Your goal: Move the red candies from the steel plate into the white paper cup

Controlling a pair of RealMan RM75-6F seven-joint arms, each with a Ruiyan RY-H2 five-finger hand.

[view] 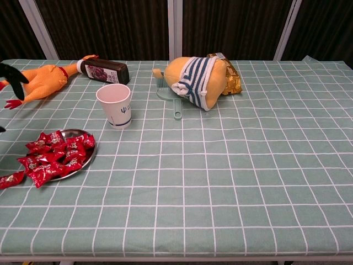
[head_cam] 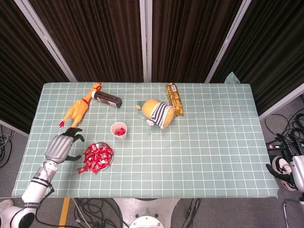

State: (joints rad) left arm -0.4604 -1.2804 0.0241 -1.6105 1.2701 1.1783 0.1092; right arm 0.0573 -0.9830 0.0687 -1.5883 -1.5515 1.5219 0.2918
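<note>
A few red candies (head_cam: 120,130) already lie in the white paper cup (head_cam: 118,130), up and to the right of the left hand (head_cam: 62,147). Most remain heaped on the steel plate (head_cam: 98,157) just right of that hand, some spilling over its rim onto the cloth. The hand hovers empty, fingers spread, near the table's left edge, the rubber chicken (head_cam: 78,109) beyond it. Bare cloth lies between hand and plate, so I judge the reach unobstructed. The right hand is off the table's right edge.
</note>
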